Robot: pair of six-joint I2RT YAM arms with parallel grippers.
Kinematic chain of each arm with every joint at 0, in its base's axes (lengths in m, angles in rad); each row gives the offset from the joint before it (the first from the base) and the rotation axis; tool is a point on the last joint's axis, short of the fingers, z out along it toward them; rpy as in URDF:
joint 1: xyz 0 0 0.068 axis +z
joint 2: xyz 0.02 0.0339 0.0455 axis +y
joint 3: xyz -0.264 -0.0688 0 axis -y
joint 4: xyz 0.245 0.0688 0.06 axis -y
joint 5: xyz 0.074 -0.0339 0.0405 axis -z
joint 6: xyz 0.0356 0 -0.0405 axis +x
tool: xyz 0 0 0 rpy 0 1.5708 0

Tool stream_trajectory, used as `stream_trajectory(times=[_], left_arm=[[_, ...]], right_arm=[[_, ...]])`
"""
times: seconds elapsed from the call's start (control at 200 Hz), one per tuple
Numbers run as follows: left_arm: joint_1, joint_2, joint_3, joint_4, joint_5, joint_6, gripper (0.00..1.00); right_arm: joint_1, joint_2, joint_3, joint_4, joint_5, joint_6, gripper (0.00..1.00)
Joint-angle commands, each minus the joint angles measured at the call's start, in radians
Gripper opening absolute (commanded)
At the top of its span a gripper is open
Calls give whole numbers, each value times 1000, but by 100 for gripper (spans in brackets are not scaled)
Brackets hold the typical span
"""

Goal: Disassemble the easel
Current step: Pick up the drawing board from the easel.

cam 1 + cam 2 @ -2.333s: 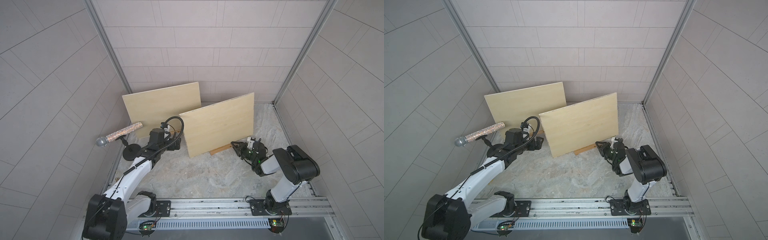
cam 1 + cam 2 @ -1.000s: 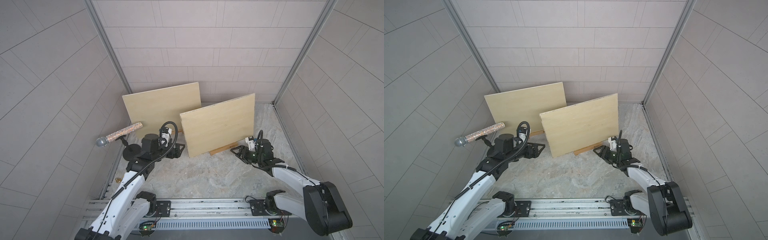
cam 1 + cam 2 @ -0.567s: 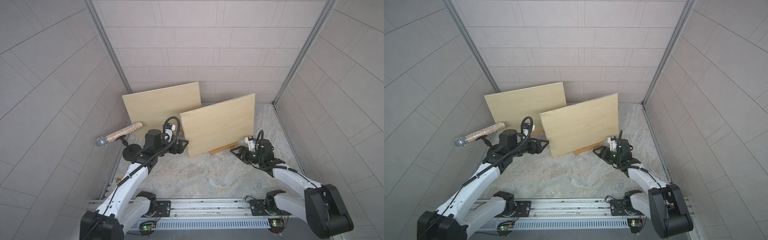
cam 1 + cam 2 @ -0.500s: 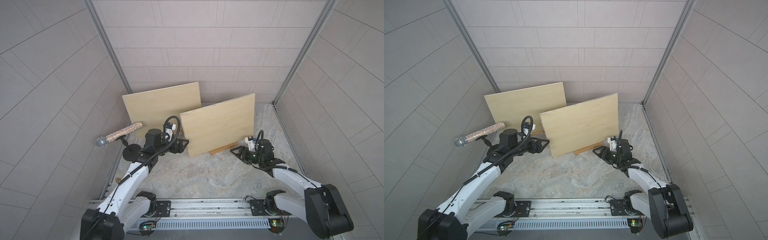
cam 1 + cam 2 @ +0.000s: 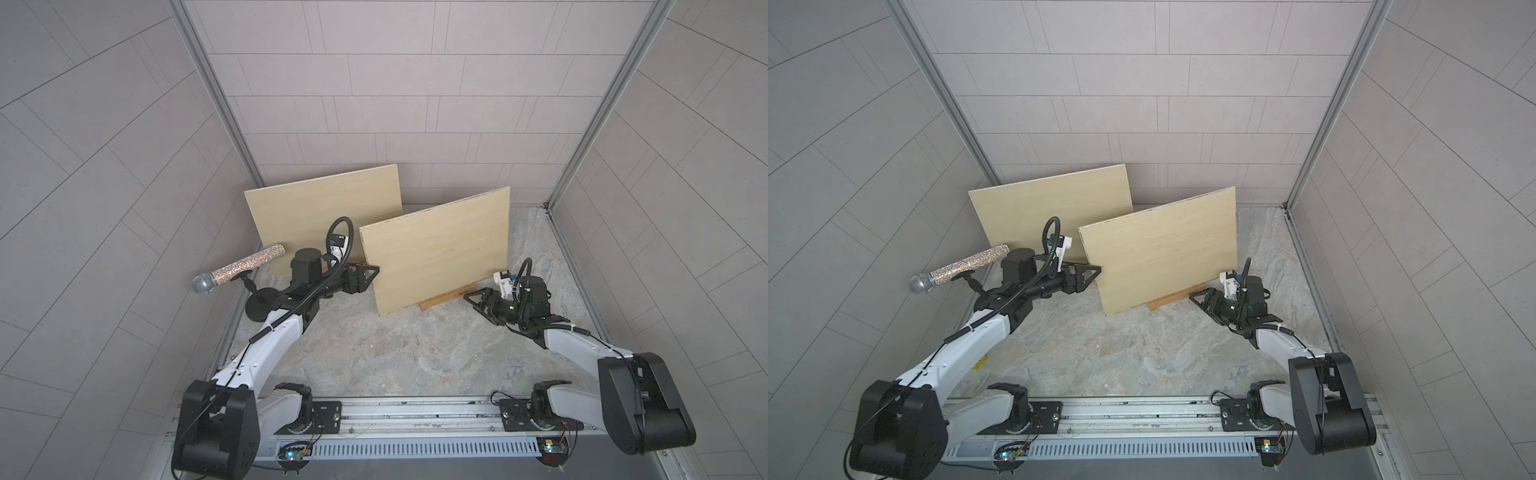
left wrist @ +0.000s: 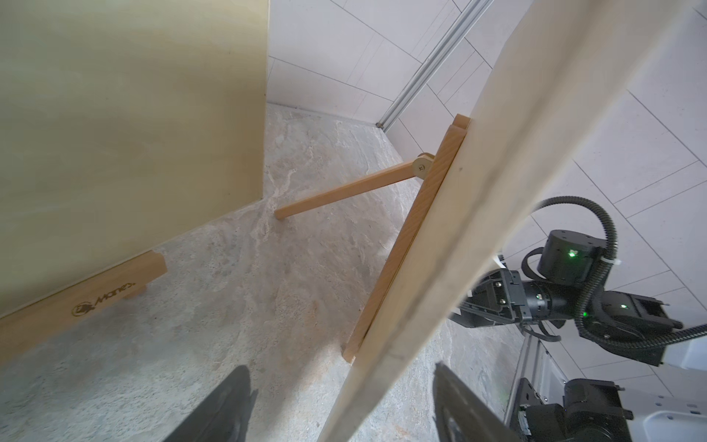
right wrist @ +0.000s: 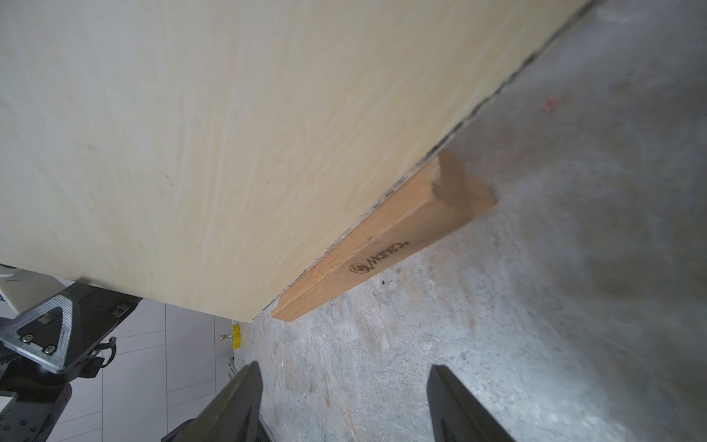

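The easel's pale front board stands tilted at mid-floor on a wooden ledge. In the left wrist view the easel's upright and hinged rear strut show behind the board. My left gripper is open at the board's left edge. That edge runs between its jaws with a gap on each side. My right gripper is open and empty on the floor, just right of the ledge's end. Its jaws point toward the ledge.
A second board leans at the back left on its own ledge. A glittery microphone on a round black stand sits by the left wall. A small yellow object lies at the left floor edge. The arms' rail crosses the front.
My left gripper has moved right onto the front board's left edge, and its jaws have opened wider. My right gripper has stayed by the ledge's end and opened slightly.
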Motion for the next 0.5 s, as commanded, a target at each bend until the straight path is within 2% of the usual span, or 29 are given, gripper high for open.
stream_trajectory(times=[0.0, 0.225, 0.495], left_arm=[[6, 34, 40, 104, 73, -17, 75], [5, 96, 65, 186, 125, -51, 70], [7, 140, 81, 228, 160, -71, 62]], right_arm=[[-30, 28, 29, 55, -57, -12, 73], [-129, 72, 51, 72, -93, -27, 73], [-168, 138, 52, 192, -77, 41, 73]])
